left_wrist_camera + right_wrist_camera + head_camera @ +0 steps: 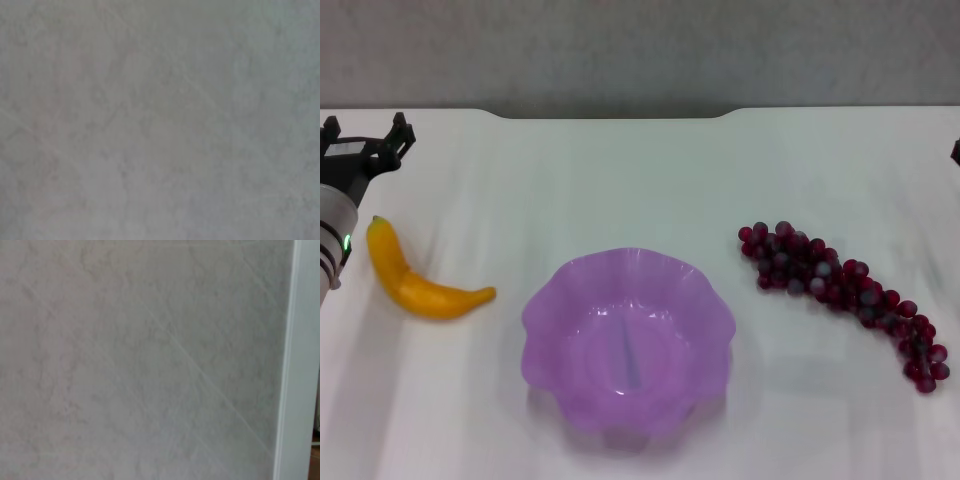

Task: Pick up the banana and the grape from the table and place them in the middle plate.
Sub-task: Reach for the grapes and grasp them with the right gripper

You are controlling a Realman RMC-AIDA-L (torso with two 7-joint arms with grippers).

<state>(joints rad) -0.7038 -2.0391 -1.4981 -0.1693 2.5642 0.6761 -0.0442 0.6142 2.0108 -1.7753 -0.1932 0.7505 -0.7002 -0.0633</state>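
Observation:
The yellow-orange banana (420, 280) lies on the white table (620, 170) at the left, its greenish tip pointing back. My left gripper (366, 130) hovers just behind that tip, open and holding nothing. A long bunch of dark red-purple grape (845, 285) lies on the right. Between the two fruits stands the translucent purple middle plate (545, 310) with its wavy rim, nothing inside it. Only a dark sliver of my right gripper (956, 151) shows at the right edge, behind the grape. Both wrist views show mostly the grey wall.
The table's far edge (620, 112) runs along the back against a grey wall. In the right wrist view the wall's edge (295, 365) shows as a pale strip at one side.

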